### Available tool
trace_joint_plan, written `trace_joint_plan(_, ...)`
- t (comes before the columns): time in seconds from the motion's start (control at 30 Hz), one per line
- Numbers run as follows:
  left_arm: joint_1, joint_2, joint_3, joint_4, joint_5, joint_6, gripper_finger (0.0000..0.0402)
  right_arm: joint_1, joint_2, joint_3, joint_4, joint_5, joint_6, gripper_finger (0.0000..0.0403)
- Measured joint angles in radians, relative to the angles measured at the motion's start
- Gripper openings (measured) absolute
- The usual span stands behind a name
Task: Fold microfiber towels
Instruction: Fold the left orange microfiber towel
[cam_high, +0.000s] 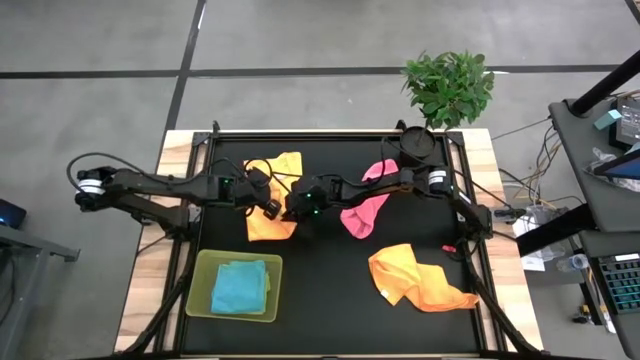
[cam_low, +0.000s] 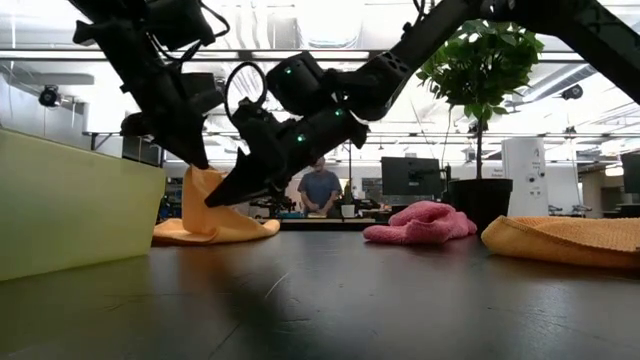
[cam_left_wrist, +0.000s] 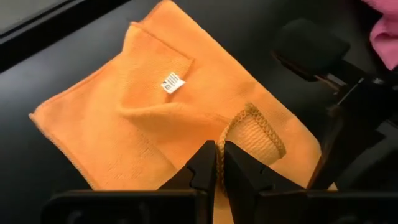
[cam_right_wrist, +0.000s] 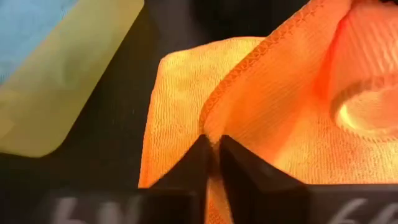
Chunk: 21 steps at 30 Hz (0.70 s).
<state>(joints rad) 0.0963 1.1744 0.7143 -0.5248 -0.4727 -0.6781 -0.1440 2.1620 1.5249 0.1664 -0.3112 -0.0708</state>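
Observation:
An orange microfiber towel (cam_high: 270, 195) lies at the table's middle left, between my two grippers; a white label (cam_left_wrist: 173, 81) shows on it. My left gripper (cam_high: 268, 208) and my right gripper (cam_high: 292, 210) are both shut on it, close together near its near right part. A pink towel (cam_high: 365, 205) lies crumpled to the right. A second orange towel (cam_high: 420, 280) lies bunched at the near right. A light blue towel (cam_high: 240, 285) rests folded inside the lime-green tray (cam_high: 205, 300). My left gripper pinches the towel's stitched hem (cam_left_wrist: 225, 134) between its two fingertips, slanting down from the table's left. That strip of edge is drawn up into a peak (cam_low: 197, 185) under the fingers. The rest of the towel lies on the table. My right gripper pinches the towel's hemmed edge (cam_right_wrist: 208, 124) between its two fingertips, slanting down from the table's right. One layer or several, I cannot tell. Cloth beside the fingers rises in a fold, and a lower part (cam_right_wrist: 171, 112) lies flat on the table.
The tray stands at the near left corner, close to the held towel. A potted plant (cam_high: 448, 85) stands beyond the far right edge, with a round black object (cam_high: 415, 148) below it. Bare black table (cam_high: 320, 290) lies between the tray and the second orange towel.

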Motion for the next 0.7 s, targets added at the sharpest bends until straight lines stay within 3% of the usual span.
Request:
trace_joint_plan(0.1,-0.004,-0.004,0.005,0.000,0.028,0.001,0.0012,0.000,0.000,-0.001,-0.008,0.000,-0.019,0.0017)
trace_joint_plan(0.43,-0.009,-0.036,-0.001,-0.077,0.150,-0.014,0.0015,0.002,-0.090,-0.002,-0.249,-0.001,-0.130,0.0009)
trace_joint_plan(0.7,-0.053,-0.058,-0.002,-0.155,0.233,-0.045,0.0072,0.020,-0.112,-0.002,-0.376,-0.004,-0.131,0.0009)
